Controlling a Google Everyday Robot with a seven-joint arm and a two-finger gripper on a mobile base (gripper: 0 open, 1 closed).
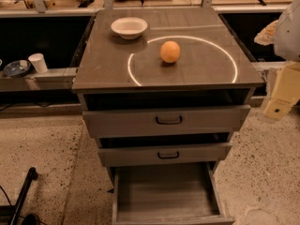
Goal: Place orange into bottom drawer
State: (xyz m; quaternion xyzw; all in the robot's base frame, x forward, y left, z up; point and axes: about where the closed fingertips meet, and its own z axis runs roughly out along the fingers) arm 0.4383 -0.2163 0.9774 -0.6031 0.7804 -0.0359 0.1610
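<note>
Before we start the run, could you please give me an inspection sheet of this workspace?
Surface: cabinet top, grey-brown, with a bright ring of light.
Job's things: orange on the cabinet top inside the ring; bottom drawer pulled open, orange not in it.
Clutter: white bowl at the top's back left.
Grippers: pincer at the right edge, beside the cabinet, apart from the orange.
Cables: none certain; a black rod lies on the floor, lower left.
Surroundings: white cup and dark dish on a ledge at left.
</note>
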